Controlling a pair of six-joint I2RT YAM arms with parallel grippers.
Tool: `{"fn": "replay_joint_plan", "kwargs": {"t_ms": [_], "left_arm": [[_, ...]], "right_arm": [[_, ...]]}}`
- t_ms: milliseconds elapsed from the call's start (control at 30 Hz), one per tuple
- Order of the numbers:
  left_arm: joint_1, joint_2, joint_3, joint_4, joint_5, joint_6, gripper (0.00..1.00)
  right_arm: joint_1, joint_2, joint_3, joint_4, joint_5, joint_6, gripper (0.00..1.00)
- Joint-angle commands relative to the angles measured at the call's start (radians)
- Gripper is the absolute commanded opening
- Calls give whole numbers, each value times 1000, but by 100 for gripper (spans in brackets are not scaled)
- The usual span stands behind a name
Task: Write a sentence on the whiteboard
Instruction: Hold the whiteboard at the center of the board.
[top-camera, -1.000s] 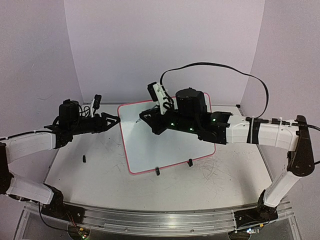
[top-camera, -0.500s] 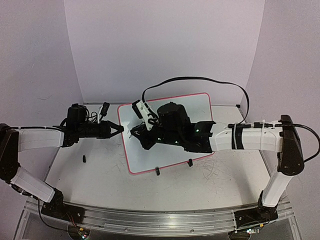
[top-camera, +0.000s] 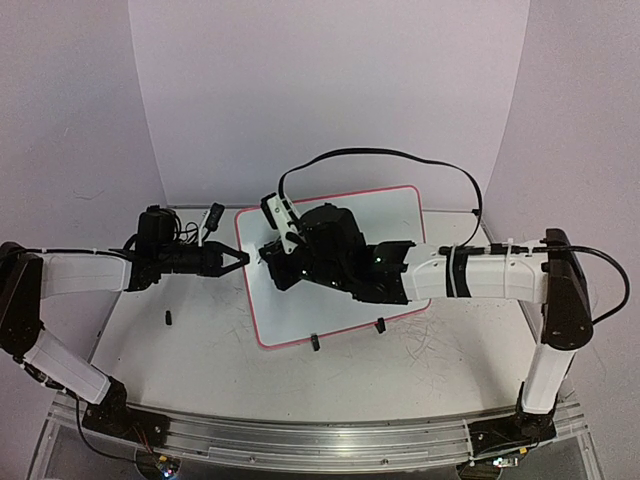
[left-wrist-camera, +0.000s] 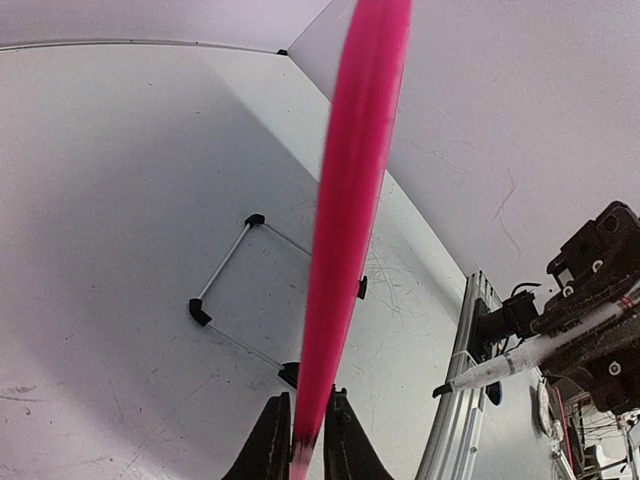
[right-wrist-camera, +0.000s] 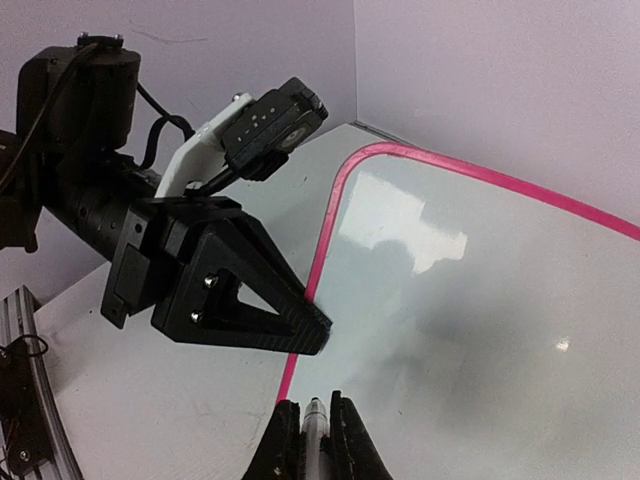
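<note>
The whiteboard lies tilted mid-table, white with a pink rim. My left gripper is at its left edge. In the left wrist view the jaws press on both sides of the pink rim, so my left gripper is shut on it. My right gripper hovers over the board's left part, shut on a white marker whose tip points at the board surface, close beside the left gripper's fingers. The marker also shows in the left wrist view. No sentence is in view on the bare board.
Two black clip feet stand at the board's near edge. A small black piece lies on the table to the left. A black cable arcs above the board. Faint scribble marks cover the table at right.
The left gripper reached in to the board's left rim and closed on it. The right arm carried the marker leftward, over the board's left part.
</note>
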Motion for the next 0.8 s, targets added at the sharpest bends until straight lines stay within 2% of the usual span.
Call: {"fn": "replay_joint_plan", "kwargs": {"t_ms": [0,300,767], "left_arm": [[5,3,39,38,30,40,10],[6,0,32,38,22,59,0],[8,-1,14,37,6,74,0]], "right_arm": [[0,41,71,37,44,13,0],[0,86,114,54,68,19,0],[-1,99,112,101,57,26,0]]}}
